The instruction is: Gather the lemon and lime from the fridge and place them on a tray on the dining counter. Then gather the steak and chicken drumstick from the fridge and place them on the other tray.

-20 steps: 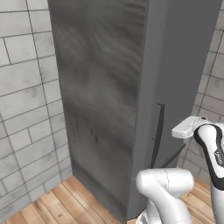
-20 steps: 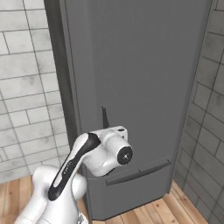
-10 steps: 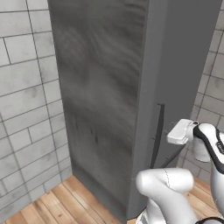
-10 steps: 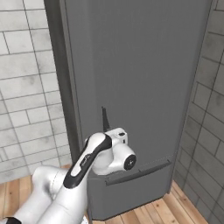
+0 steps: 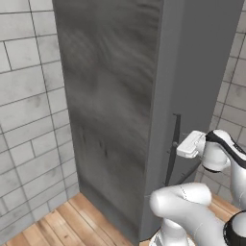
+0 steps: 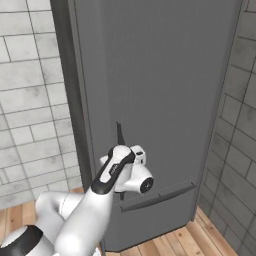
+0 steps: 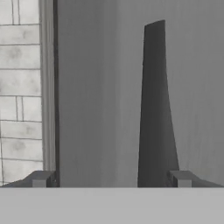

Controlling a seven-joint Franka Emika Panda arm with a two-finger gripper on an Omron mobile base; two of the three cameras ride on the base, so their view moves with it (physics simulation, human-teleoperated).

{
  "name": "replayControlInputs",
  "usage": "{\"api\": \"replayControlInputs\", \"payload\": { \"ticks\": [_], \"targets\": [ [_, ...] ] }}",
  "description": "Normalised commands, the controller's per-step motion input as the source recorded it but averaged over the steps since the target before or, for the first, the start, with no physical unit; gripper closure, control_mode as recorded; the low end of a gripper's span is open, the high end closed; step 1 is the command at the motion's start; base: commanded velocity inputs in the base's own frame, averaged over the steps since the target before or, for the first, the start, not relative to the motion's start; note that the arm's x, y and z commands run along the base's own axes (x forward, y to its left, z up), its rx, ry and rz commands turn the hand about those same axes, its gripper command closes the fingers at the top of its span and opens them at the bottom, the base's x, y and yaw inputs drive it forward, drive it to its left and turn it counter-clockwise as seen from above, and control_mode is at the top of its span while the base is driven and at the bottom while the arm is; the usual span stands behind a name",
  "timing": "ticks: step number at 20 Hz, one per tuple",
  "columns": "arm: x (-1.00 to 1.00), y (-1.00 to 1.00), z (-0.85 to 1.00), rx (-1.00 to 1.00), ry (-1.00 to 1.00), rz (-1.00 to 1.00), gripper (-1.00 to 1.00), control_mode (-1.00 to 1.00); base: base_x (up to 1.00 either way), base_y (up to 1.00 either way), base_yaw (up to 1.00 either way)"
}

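Note:
The fridge is a tall grey cabinet with its door shut. Its dark vertical handle stands up the door near the edge. My gripper is open and close in front of the door, holding nothing. The handle sits between the two fingertips, nearer the right one. From the left base view the white hand is just right of the handle. The lemon, lime, steak and chicken drumstick are hidden behind the shut door. Both trays and the dining counter are out of view.
A grey brick wall runs left of the fridge and another brick wall closes in on its right. A lower drawer front with a bar handle sits under the door. Wooden floor lies below.
The hand has moved forward and toward the fridge's handle, ending right beside it. The jaws have stayed open and the door has stayed shut.

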Motion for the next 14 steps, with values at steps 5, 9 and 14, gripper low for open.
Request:
{"api": "replayControlInputs", "payload": {
  "ticks": [5,9,14],
  "targets": [
    [0.31,-0.18,-0.06,0.00,0.00,-0.03,-1.00,-1.00,0.00,0.00,0.00],
    [0.30,-0.14,-0.10,0.00,0.00,-0.01,-1.00,-1.00,0.00,0.00,0.00],
    [0.27,0.00,-0.16,0.00,0.00,0.00,-1.00,-1.00,0.00,0.00,0.00]
  ]
}}
